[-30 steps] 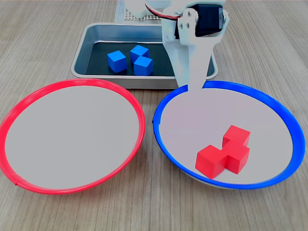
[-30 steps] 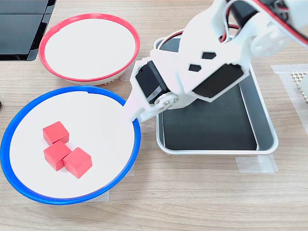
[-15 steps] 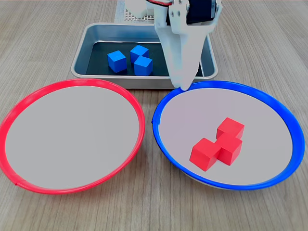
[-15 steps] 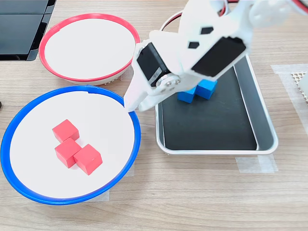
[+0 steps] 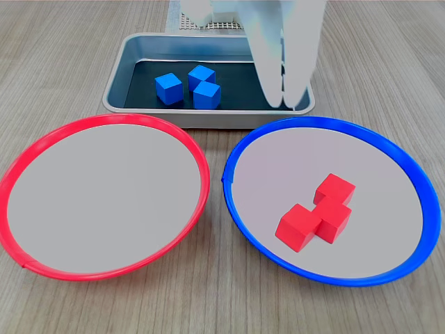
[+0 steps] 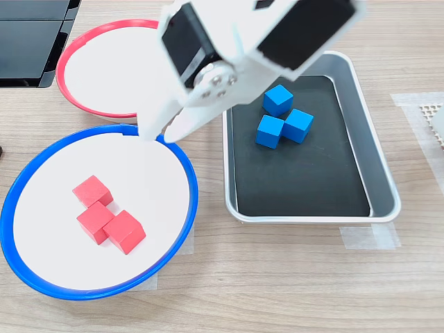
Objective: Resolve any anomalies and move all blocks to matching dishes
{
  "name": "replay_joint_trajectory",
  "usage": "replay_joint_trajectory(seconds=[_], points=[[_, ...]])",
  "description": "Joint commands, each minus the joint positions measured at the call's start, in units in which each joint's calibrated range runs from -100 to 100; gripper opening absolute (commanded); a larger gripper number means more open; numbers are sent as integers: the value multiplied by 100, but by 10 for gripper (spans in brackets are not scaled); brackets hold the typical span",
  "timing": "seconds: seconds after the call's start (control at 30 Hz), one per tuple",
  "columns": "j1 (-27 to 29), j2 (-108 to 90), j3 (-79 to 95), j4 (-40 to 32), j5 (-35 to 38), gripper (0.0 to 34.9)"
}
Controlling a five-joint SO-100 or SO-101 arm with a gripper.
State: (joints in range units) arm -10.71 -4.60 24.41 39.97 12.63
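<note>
Fingers of the gripper (image 6: 158, 132) are nearly together with just a sliver of gap, holding nothing — in the second exterior view the tips sit over the blue-rimmed dish (image 6: 186, 229) at its 1 o'clock rim. A second ago they were lower, around 2 o'clock, and the dish has shifted a bit. Three red blocks (image 6: 107, 215) still sit in the wrong dish, the red-rimmed dish (image 6: 69, 62) is empty, and three blue blocks (image 6: 281, 118) wait in the tray (image 6: 385, 187) — sorting hasn't really started.
</note>
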Motion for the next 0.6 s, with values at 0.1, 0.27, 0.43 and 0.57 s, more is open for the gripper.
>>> replay_joint_trajectory(seconds=[0.1,0.27,0.43,0.57], points=[[-553,1497,-1262,-419,420,68],[-590,2162,-1836,-344,601,135],[-581,2759,-2527,-22,664,154],[-628,2955,-2573,-14,762,149]])
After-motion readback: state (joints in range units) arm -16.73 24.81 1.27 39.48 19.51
